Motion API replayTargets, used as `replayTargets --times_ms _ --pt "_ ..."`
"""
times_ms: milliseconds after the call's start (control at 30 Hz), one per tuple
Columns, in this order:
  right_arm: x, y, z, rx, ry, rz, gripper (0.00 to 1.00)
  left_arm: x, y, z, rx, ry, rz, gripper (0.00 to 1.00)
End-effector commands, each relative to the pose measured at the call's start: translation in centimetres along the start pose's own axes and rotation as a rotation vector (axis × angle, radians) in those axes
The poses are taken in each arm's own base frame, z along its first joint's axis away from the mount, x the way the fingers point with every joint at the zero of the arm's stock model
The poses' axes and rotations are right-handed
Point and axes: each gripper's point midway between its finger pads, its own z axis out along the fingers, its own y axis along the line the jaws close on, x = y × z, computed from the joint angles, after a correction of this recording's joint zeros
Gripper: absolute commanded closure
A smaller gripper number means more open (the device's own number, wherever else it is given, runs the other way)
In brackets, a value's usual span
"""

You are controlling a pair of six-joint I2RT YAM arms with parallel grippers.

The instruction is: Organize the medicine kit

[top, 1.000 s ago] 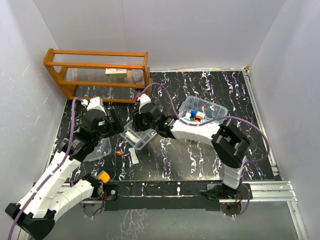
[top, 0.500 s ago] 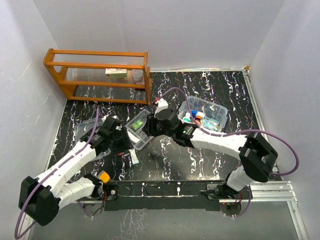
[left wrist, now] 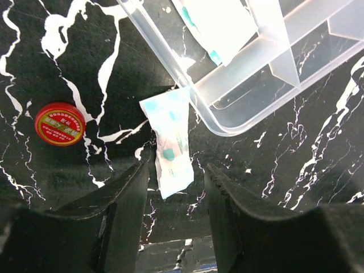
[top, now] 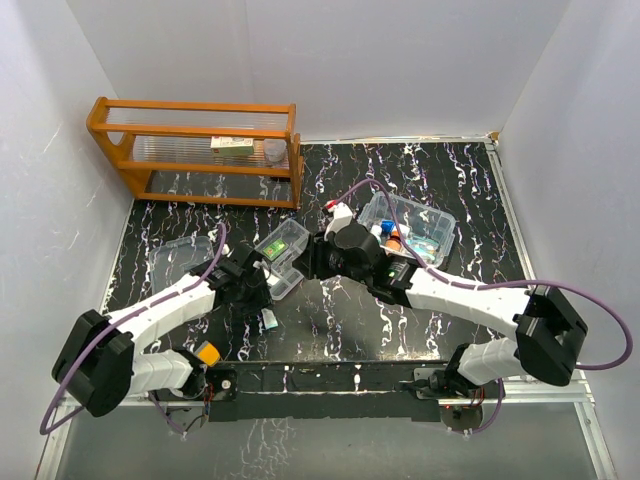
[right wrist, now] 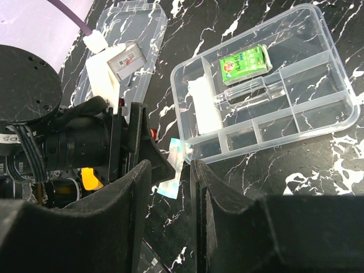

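Near the glossy marbled worktop's (left wrist: 85, 68) front edge, the left gripper (left wrist: 176, 166) straddles, spread, a flat crinkly sachet (left wrist: 170, 139); the right gripper (right wrist: 170, 165) gapes empty.

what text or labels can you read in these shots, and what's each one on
No text here can be read and quoted.
On the red tin: yellow print on the lid, too blurred.
On the green packet in the tray: white print and a red mark, too small.
On the sachet: teal marks, no legible words.
On the box in the rack: too small.
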Motion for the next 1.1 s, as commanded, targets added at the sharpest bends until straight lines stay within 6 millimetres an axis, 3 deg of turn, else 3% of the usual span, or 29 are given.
replayTargets --times_ms 0,367,567,733,1067 --pt "-2.3 0.7 -0.8 -0.014 -0.092 -0.003 0.68 -0.3 0.4 0.5 -0.026 -0.027 -0.012 0.58" --pt "-2.4 0.4 -1.3 -0.007 -0.114 -0.004 0.68 0.3 1.7 1.7 -0.102 0.006 -0.006 0.66" --pt "-2.6 0.3 -1.8 -0.005 -0.134 0.001 0.69 -0.4 2.2 1.4 -0.118 -0.041 -0.013 0.86" --pt "-3.4 0.6 -2.2 -0.012 -0.161 0.011 0.69 -1.4 2.8 0.3 -0.165 -0.087 -0.021 1.00" --pt "-4.3 -1.9 -4.0 0.084 -0.273 0.088 0.70 -4.8 2.9 -4.0 -0.161 -0.278 -0.088 1.00"
